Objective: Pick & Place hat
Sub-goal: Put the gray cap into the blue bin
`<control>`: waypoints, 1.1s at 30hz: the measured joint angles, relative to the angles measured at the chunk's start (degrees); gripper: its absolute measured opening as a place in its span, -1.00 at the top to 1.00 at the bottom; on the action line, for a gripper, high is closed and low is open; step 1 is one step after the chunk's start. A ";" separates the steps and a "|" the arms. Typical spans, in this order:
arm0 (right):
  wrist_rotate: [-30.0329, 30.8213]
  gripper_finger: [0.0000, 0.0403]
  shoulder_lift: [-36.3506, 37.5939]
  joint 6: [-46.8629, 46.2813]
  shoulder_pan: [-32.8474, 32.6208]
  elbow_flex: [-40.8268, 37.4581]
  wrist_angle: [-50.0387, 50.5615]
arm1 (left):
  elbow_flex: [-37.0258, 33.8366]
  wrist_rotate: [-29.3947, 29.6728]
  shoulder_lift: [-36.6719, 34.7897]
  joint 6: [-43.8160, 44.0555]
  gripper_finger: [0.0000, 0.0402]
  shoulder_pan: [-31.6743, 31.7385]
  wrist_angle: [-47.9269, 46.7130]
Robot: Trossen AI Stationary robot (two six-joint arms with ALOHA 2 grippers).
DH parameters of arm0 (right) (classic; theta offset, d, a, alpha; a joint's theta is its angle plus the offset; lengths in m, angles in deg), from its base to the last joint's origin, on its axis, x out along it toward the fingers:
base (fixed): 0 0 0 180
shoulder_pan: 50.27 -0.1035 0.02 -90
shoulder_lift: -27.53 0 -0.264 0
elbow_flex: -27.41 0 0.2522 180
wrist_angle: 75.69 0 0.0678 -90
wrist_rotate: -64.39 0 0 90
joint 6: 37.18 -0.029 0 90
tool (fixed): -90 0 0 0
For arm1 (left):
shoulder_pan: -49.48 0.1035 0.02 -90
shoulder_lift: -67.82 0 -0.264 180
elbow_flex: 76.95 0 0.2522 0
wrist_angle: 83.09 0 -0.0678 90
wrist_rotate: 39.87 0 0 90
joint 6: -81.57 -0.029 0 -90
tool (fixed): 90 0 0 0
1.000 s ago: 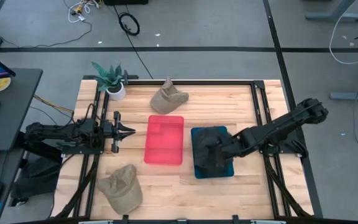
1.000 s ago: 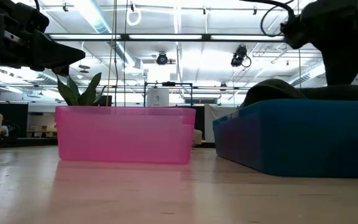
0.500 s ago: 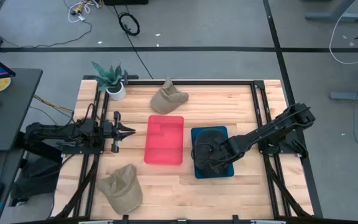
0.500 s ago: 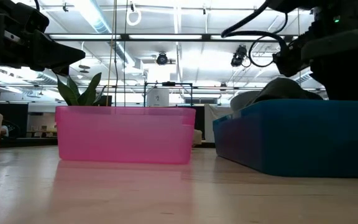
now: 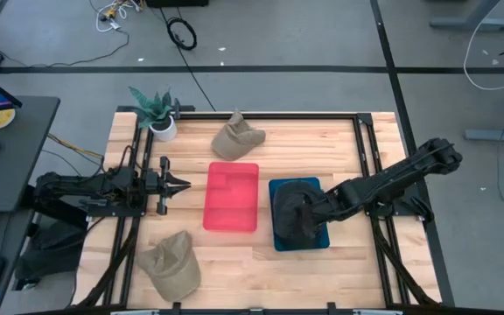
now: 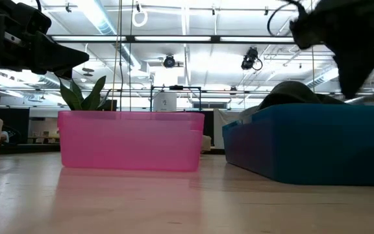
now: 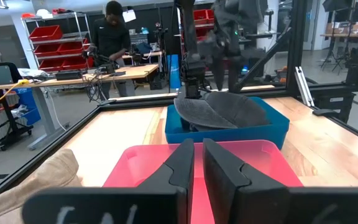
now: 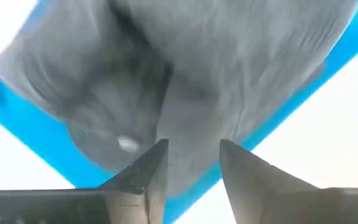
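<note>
Since half a second ago the right arm has drawn back and lifted, its elbow returning outward toward the table's right edge, while the dark grey fabric cap point(image 5: 297, 208) stays in the blue plastic bin point(image 5: 320, 240).

That cap lies heaped inside the bin, filling most of it, with its crown rising above the bin's wall in the low view. The right gripper point(image 5: 315, 213) hangs over the cap's right part; in the right wrist view its two dark fingers point(image 8: 148, 174) stand apart with a clear gap between them, and nothing sits between them, the grey cloth lying beyond the tips.

The left gripper point(image 5: 180, 184) waits above the table's left side, pointing toward the pink translucent plastic bin point(image 5: 232, 197), its fingers nearly together with only a thin slit between them and nothing in them.

The pink bin stands just beside the blue one, on its left. A tan fabric cap point(image 5: 237, 136) rests near the table's far edge, another tan cap point(image 5: 171, 262) near the front left corner, and a small potted green plant point(image 5: 156, 112) at the far left corner.
</note>
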 joint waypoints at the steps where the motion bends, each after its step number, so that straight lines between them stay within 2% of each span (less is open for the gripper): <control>1: 2.11 0.28 0.86 0.93 0.22 0.00 -0.62 | 0.02 0.00 0.00 -0.02 0.80 0.00 0.00; 5: 10.34 0.28 2.71 7.22 1.73 0.00 -6.76 | 0.00 0.00 -0.02 -0.01 0.80 0.00 0.00; 8: 12.80 0.28 1.76 13.62 4.04 0.00 -13.67 | 0.02 0.00 -0.02 0.00 0.80 0.00 0.00; 12: 11.76 0.29 -2.30 16.38 8.08 0.00 -15.90 | 0.00 0.00 0.00 -0.01 0.80 -0.02 0.00; 16: 8.04 0.34 -7.51 16.61 11.50 0.02 -14.17 | 0.02 0.00 0.00 0.00 0.80 -0.02 0.00; 22: 6.09 0.43 -12.40 18.00 13.12 0.24 -15.39 | 0.00 0.00 -0.01 0.00 0.80 -0.02 0.00; 27: 5.90 0.48 -11.28 17.97 13.01 0.04 -15.99 | 0.02 0.00 0.00 0.00 0.80 -0.02 0.00; 33: 5.68 0.53 -5.45 17.35 11.47 -0.04 -14.79 | 0.02 0.00 0.00 -0.02 0.80 -0.02 0.00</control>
